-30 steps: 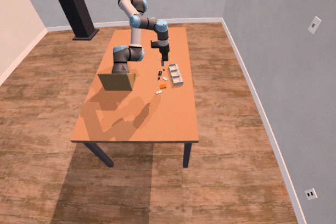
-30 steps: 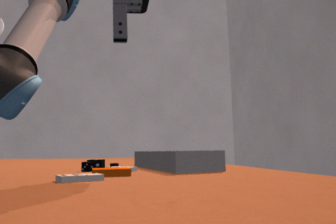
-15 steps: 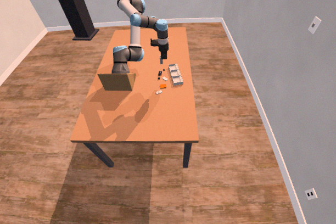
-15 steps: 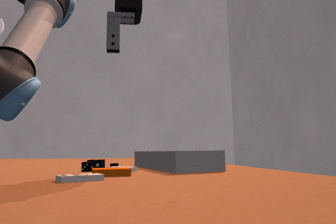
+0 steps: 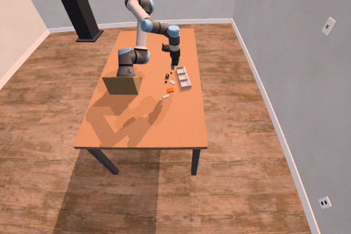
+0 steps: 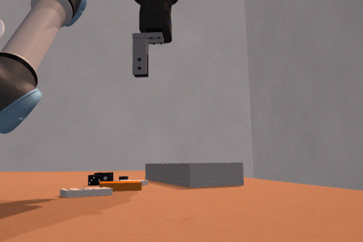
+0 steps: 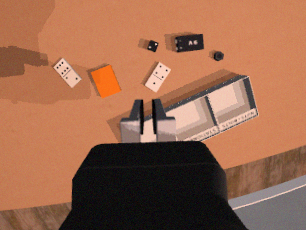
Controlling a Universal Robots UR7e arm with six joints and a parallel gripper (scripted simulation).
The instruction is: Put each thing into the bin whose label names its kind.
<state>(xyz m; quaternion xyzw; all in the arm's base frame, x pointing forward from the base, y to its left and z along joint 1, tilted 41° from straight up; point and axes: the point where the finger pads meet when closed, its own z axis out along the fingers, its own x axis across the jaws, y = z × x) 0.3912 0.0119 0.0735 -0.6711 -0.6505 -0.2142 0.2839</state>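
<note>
While the arm's dark two-finger hand (image 6: 140, 71) hangs high above the orange desk (image 6: 207, 215), its fingers stand nearly together with only a slim gap and nothing between them. Directly beneath it in the wrist view lies the near end of the grey row of labelled bins (image 7: 220, 105). Beyond that, well apart from the hand, lie a white domino tile (image 7: 157, 75), a flat orange block (image 7: 105, 81), a second white domino (image 7: 67, 71), what seems to be a small black die, a black block, and a small round black piece.
</note>
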